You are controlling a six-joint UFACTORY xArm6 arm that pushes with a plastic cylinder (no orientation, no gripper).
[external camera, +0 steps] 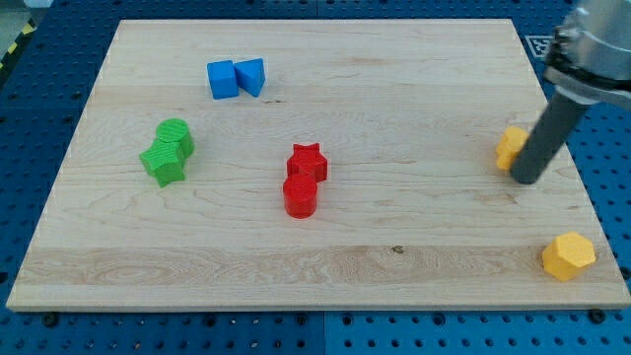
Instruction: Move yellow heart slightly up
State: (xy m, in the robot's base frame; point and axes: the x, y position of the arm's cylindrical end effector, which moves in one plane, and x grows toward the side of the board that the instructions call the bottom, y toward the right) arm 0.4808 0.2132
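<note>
Resting on a blue pegboard surface, a pale wooden board point(325, 247) is filling most of the camera view. A dark rod is coming down from the view's top right corner, and my tip point(525, 179) is sitting on the board near its right edge. The rod has no fingers or jaws, so it is holding nothing; it is only pressing up against the right side of a yellow block point(510, 147). That block is partly hidden by the rod, so its shape is hard to tell for sure; it is probably the yellow heart, and it is lying at the right edge, about halfway up the board.

A second yellow block point(569, 256), looking roughly hexagonal, is lying in the view's bottom right corner, well apart from my tip.

Near the board's middle, a red star point(307, 161) is touching a red cylinder point(300, 195) just below it.

Toward the view's left, a green cylinder point(175, 134) is touching a green star point(165, 163) below it.

Near the view's top left, a blue cube point(222, 79) is sitting just beside a blue wedge-like block point(250, 75) on its right, the two touching.
</note>
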